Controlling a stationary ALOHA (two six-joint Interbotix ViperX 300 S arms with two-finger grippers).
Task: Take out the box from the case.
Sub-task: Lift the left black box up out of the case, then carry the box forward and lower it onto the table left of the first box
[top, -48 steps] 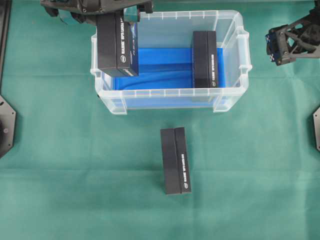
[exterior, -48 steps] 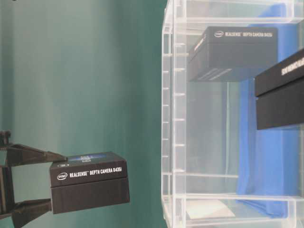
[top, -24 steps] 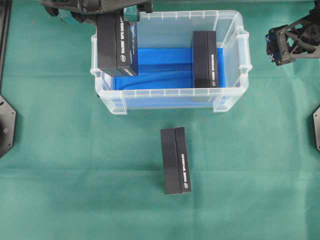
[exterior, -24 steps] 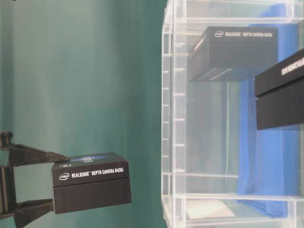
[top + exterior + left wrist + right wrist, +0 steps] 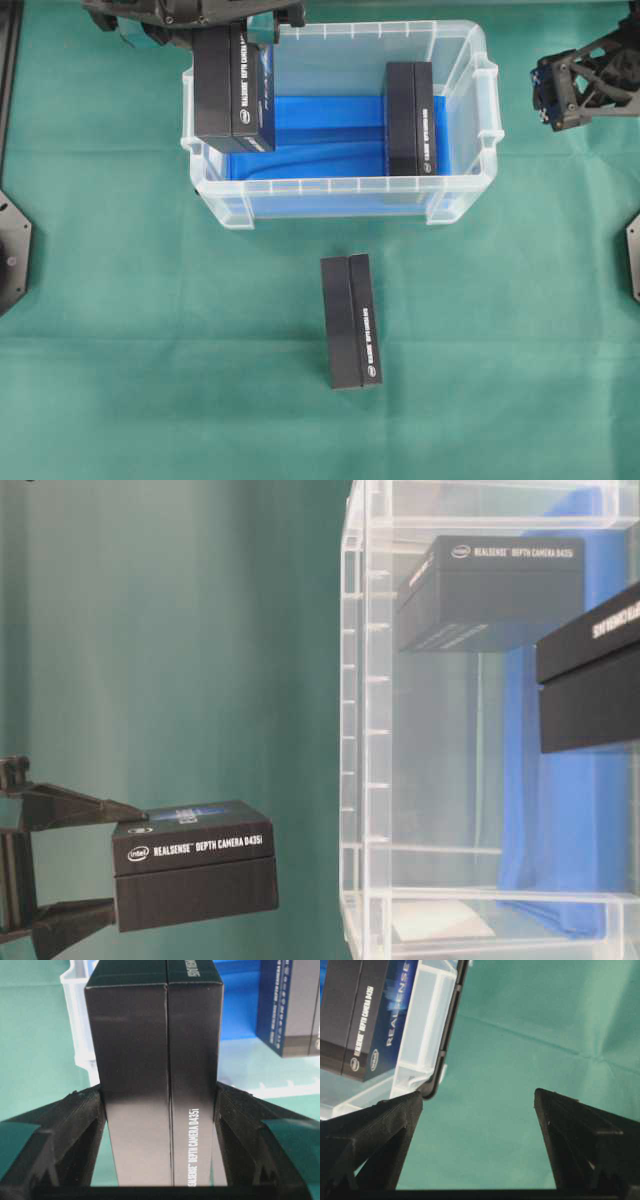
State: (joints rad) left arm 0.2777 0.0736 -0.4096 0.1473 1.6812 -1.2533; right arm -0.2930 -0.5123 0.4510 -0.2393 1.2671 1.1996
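The case (image 5: 340, 185) is a clear tub with a blue lining, standing at the back middle of the table. My left gripper (image 5: 235, 30) is shut on a black RealSense box (image 5: 235, 90) and holds it raised above the case's left rim. The wrist view shows both fingers pressed on the box's sides (image 5: 155, 1035), and the table-level view shows it lifted clear of the tub (image 5: 195, 875). A second black box (image 5: 410, 115) stands inside the case at its right side. My right gripper (image 5: 560, 90) is open and empty, hovering right of the case (image 5: 427, 1035).
A third black box (image 5: 350, 320) lies on the green cloth in front of the case. Black fixtures sit at the table's left edge (image 5: 12, 250) and right edge (image 5: 632, 255).
The held box has shifted very slightly in the left gripper's grasp position over the case's left rim. The right arm has not moved.
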